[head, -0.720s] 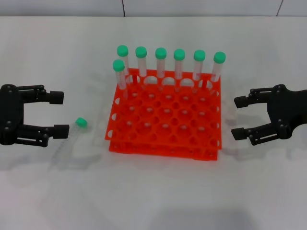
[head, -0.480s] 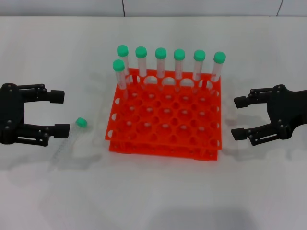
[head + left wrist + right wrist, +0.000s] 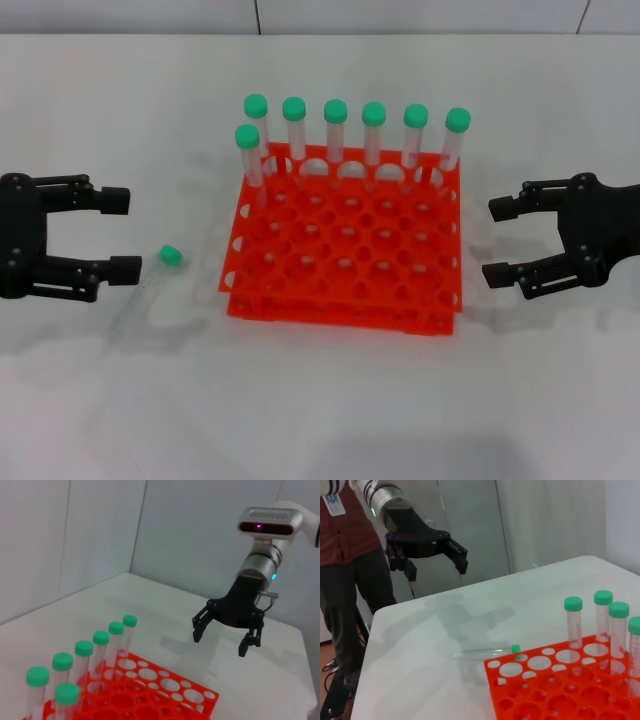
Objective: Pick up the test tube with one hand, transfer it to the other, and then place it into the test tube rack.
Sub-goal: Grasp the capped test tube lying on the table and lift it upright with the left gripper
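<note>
Tube (image 3: 150, 284): lay flat on table, between left gripper (image 3: 122, 234) and rack (image 3: 345, 250), cap toward far edge.
Axis: ran near-to-far, crosswise to the fingers' reach.
Left gripper: released, empty, just beside tube; nearer arm.
Right gripper (image 3: 503, 241): released, empty, beyond rack.

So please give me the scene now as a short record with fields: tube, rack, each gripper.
loose tube: lying flat on the table, beside the rack's left side, not held
rack: orange, seven capped tubes standing along its far rows
left gripper: open, beside the loose tube, not touching it
right gripper: open, empty, right of the rack
</note>
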Action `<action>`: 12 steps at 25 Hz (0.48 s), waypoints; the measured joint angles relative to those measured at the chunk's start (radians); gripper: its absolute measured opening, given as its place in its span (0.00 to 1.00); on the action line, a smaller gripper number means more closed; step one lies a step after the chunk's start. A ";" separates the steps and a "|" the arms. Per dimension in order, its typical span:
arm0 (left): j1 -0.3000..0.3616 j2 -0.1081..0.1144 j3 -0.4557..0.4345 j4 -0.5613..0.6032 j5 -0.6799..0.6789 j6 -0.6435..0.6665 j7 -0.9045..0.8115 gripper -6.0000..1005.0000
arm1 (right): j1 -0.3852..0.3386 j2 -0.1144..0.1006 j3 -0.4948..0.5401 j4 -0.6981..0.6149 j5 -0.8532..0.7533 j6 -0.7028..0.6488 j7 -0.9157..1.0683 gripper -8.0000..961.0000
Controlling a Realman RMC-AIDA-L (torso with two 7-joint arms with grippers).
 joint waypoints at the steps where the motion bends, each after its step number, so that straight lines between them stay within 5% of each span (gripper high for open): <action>1: 0.000 0.002 0.000 0.004 0.002 -0.001 -0.012 0.87 | 0.000 0.000 0.000 0.000 0.000 0.000 0.000 0.89; 12: -0.055 0.050 -0.002 0.082 0.209 -0.026 -0.289 0.87 | 0.000 0.012 0.014 0.004 0.001 0.004 -0.010 0.89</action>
